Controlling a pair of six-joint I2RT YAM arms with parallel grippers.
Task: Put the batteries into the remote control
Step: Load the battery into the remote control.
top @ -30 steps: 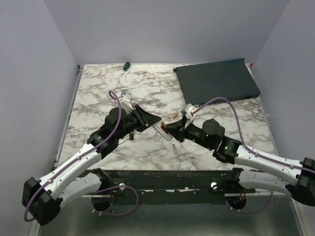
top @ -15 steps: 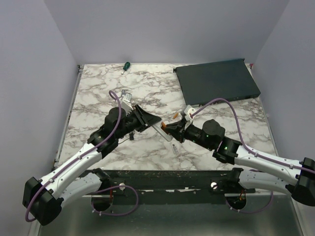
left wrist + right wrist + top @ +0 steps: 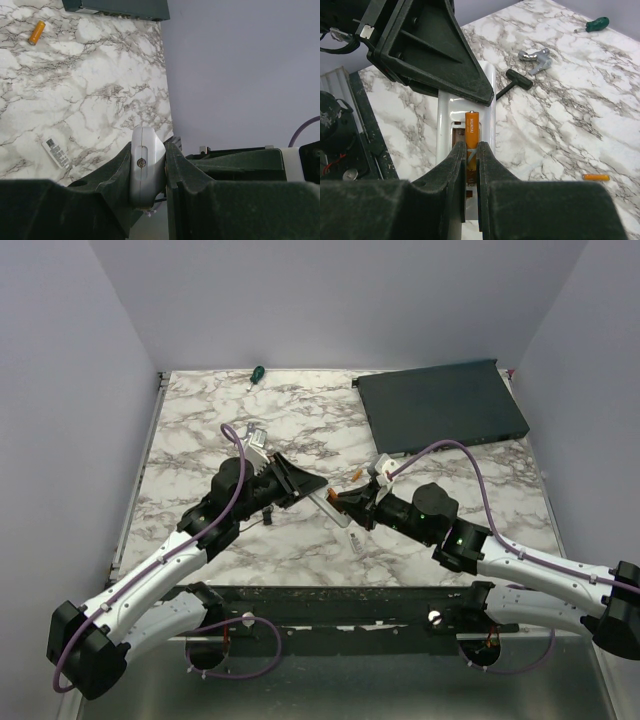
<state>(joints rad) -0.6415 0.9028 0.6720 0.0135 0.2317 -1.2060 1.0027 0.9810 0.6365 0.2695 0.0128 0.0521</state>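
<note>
- Centrally, white rectangular plastic remote control (image 3: 446,117) is lifted off the table mid-scene, back side up, battery bay open.
- Left gripper (image 3: 147,170) is clamped on the remote control's far end, jaws pressing its front and back faces.
- Slim orange cylindrical battery (image 3: 472,127) is pinched in the right gripper (image 3: 470,150), lying along the open bay; whether it is seated, cannot tell.
- Second orange battery (image 3: 356,473) lies loose on the white marble-pattern table (image 3: 200,420), just far of the grippers.
- Small white rectangular piece (image 3: 357,540) lies flat, near of the remote control.
- Silver metal bracket (image 3: 535,56) and black T-shaped tool (image 3: 517,80) sit left of centre, near each other.
- Green-handled screwdriver (image 3: 256,372) is at the far edge.
- Large dark flat box (image 3: 440,405) is at far right.
</note>
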